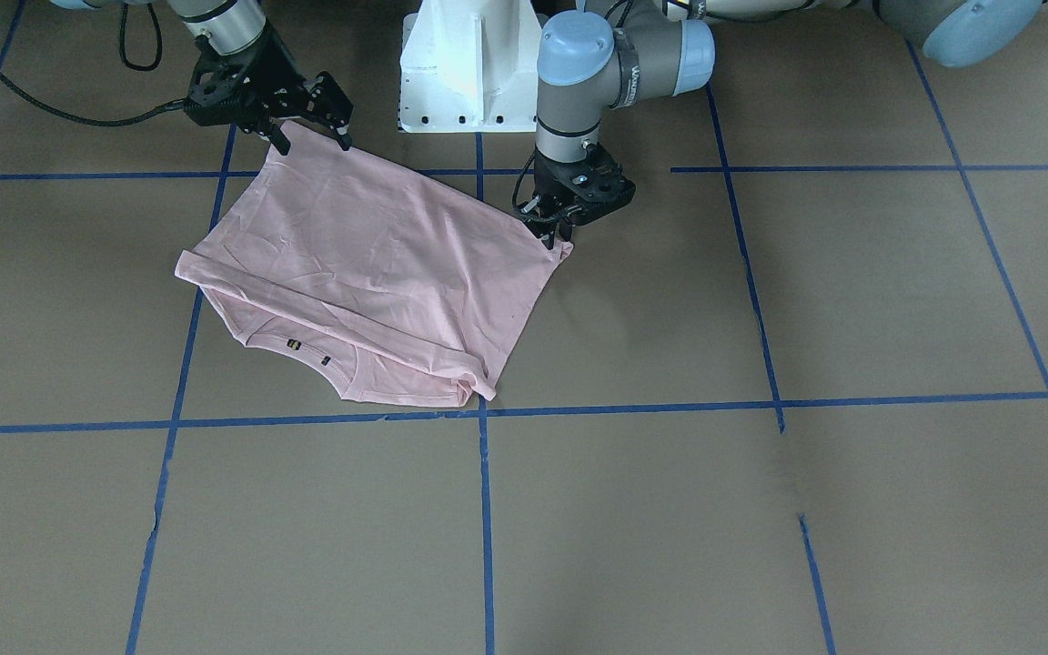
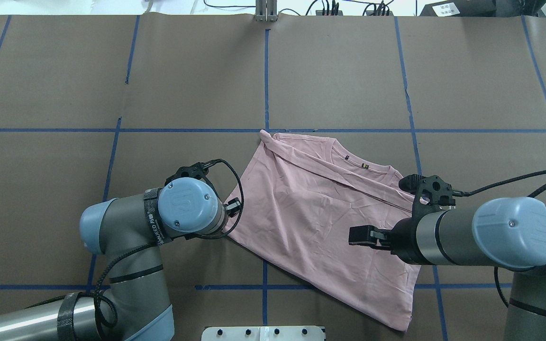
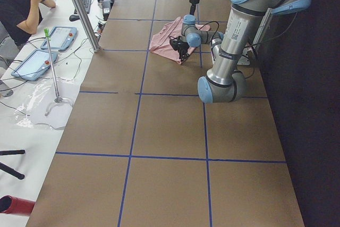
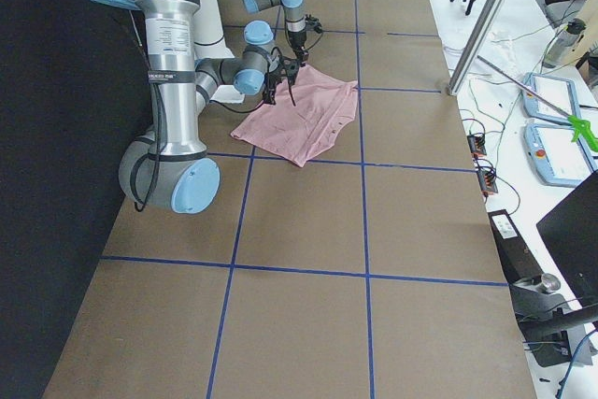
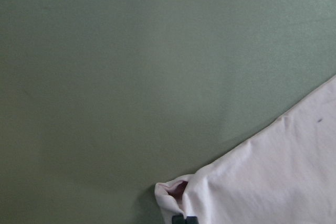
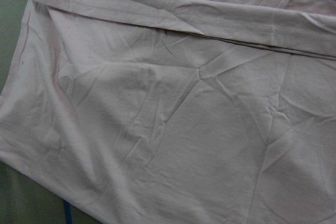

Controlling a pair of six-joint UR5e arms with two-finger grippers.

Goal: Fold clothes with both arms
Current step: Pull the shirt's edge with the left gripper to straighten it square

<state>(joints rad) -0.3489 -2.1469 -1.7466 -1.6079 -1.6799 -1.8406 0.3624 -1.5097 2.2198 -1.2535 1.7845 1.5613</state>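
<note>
T-shirt (image 1: 369,264) lay flat, sleeves tucked in. Left gripper (image 1: 558,238) opening at hem corner, probably to lift for fold. Right gripper (image 1: 313,141) spread apart over other corner, not gripping.

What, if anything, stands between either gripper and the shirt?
Nothing visible does. The left gripper is opening at one corner of the shirt, and the right gripper hangs open over the next corner. The table around them shows only blue tape lines.
</note>
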